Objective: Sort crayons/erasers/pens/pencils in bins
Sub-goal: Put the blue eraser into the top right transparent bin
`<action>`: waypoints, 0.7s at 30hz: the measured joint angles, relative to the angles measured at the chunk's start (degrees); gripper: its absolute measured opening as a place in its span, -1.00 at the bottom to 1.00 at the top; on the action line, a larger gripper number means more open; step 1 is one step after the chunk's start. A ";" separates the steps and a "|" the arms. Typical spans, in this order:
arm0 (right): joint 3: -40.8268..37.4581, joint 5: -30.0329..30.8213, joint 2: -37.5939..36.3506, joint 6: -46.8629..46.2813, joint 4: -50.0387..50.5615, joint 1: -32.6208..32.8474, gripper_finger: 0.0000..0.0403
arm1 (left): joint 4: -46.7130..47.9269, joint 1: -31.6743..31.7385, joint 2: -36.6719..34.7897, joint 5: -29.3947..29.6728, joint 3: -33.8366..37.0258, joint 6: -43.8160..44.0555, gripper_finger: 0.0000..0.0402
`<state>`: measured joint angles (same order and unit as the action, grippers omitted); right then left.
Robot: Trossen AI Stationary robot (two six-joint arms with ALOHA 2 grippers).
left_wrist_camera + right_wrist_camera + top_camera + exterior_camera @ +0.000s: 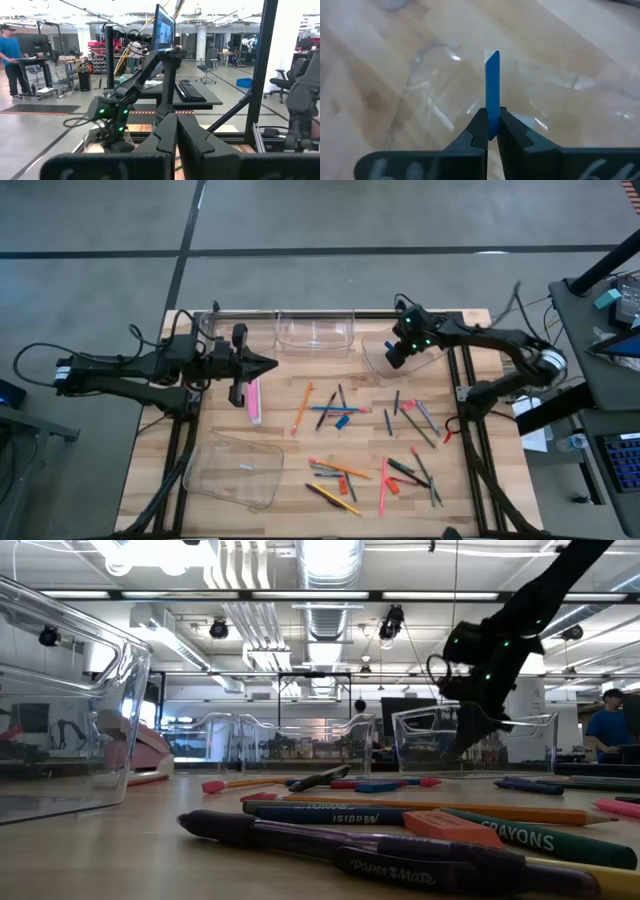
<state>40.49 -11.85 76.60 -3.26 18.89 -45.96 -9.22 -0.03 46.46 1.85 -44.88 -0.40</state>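
Pinching a blue eraser (pixel 492 90) upright btwn its jaws, right gripper (pixel 491 131) hangs over a clear bin (pixel 377 358).

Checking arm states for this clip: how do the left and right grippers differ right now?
The right gripper pinches a flat blue eraser over a clear bin; the left gripper holds nothing. The right gripper points down at the table's far right; the left gripper lies level, pointing across the table above a large pink object. Both are shut.
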 joint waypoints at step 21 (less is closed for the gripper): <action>12.68 10.44 9.28 -3.75 0.66 -5.73 -0.94 | 0.24 -0.01 0.39 -0.02 0.00 0.07 -1.00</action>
<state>53.17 -1.41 85.89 -7.01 19.55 -51.68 -8.98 -0.03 46.84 1.83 -44.88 -0.34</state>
